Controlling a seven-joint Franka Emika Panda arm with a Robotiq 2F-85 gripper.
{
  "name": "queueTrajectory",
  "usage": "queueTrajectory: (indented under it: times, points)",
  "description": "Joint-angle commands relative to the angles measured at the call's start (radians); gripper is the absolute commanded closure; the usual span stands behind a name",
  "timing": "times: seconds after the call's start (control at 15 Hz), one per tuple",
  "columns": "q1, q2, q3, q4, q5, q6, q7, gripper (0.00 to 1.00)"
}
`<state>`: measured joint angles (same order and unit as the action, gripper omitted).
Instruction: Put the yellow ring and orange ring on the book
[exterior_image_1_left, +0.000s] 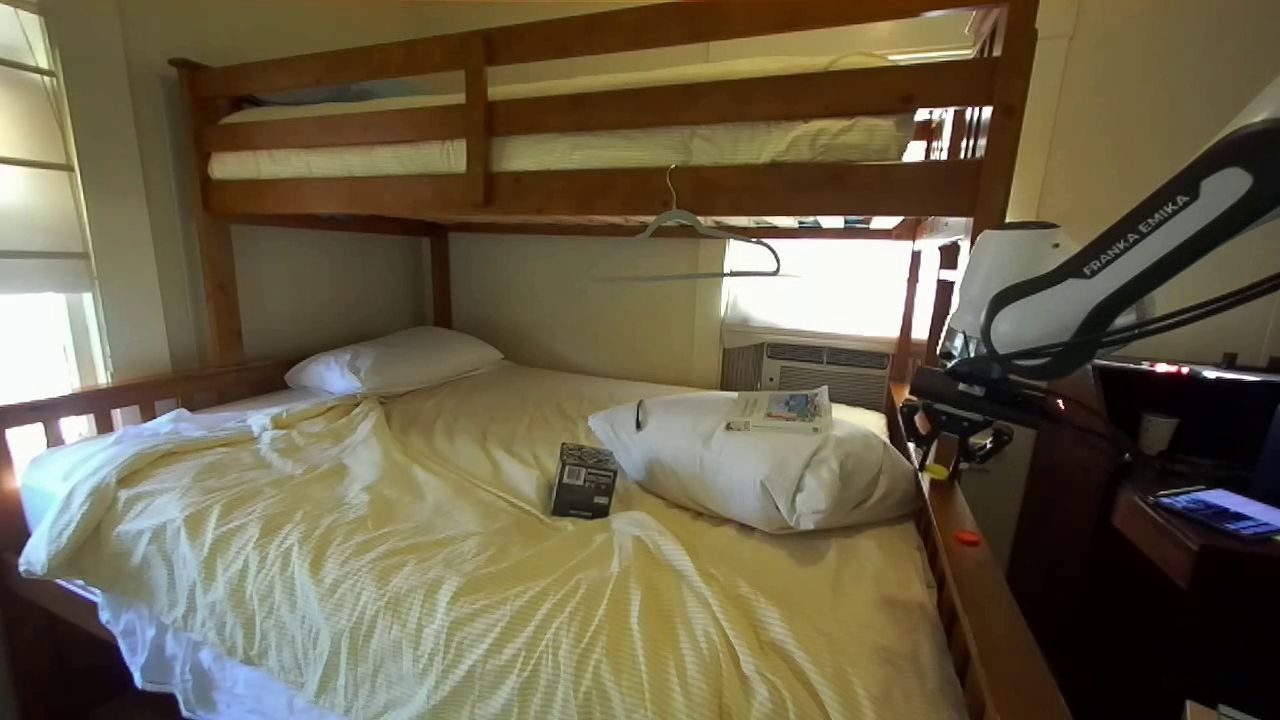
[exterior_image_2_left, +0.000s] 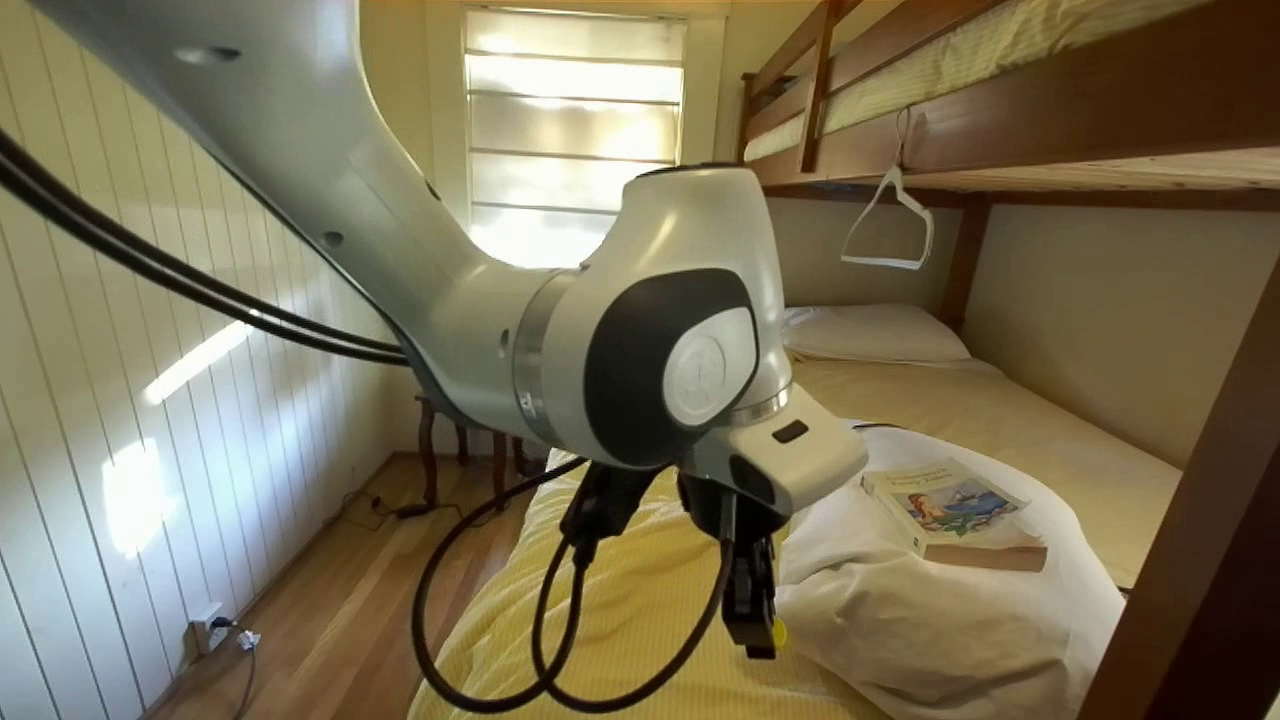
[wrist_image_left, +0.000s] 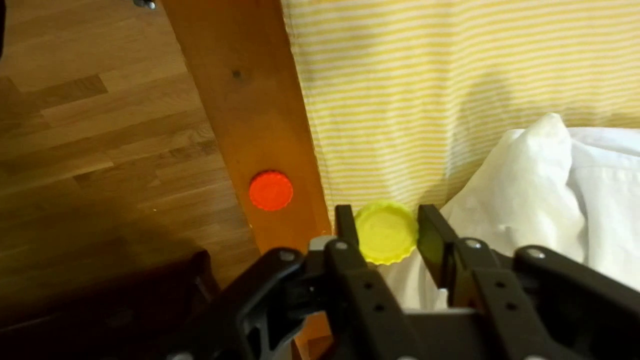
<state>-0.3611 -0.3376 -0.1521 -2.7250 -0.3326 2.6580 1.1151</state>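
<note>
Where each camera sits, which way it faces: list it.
Wrist view: behind the gripper, facing down toward the orange ring; fingers hold the yellow ring.
An exterior view: beside the bed, facing across it; arm and gripper at right.
An exterior view: close to the arm, facing the shaded window; gripper visible.
Both exterior views share the book on the pillow.

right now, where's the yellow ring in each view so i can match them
In an exterior view: yellow ring right of centre, below mid-height.
In an exterior view: yellow ring near the bottom, right of centre, mostly hidden.
Wrist view: yellow ring below and right of centre, held in the gripper.
Shared landmark: white pillow, under the book in both exterior views, at the wrist view's right.
</note>
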Motion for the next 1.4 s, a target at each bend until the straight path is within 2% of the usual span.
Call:
queueTrajectory:
  times: [0.0,0.07,0.13,0.33,0.53,0.67,0.8,0.93,1.07,1.13,1.27,1.33]
  points:
    - [-0.029,-0.007,0.031,-0.003,0.024,-0.001,-0.035,0.64]
    - [-0.029,-0.010,0.032,-0.006,0.024,-0.001,-0.044,0.64]
    - [-0.029,-0.012,0.032,-0.009,0.024,-0.001,-0.047,0.89]
    - [-0.071,0.022,0.065,0.124,-0.009,0.024,0.003,0.89]
    - [-0.087,0.084,0.078,0.289,-0.038,-0.022,-0.051,0.89]
    - [-0.066,0.136,0.082,0.408,-0.048,-0.080,-0.097,0.89]
    - [-0.006,0.206,0.070,0.523,-0.009,-0.158,-0.216,0.89]
    - [0.025,0.258,0.060,0.620,-0.023,-0.229,-0.302,0.89]
    - [0.039,0.283,0.036,0.651,-0.033,-0.242,-0.331,0.89]
    - [0.052,0.233,0.035,0.587,-0.023,-0.210,-0.285,0.64]
    - [0.059,0.268,0.019,0.623,-0.021,-0.217,-0.312,0.64]
    - [0.059,0.275,0.014,0.629,-0.021,-0.217,-0.320,0.89]
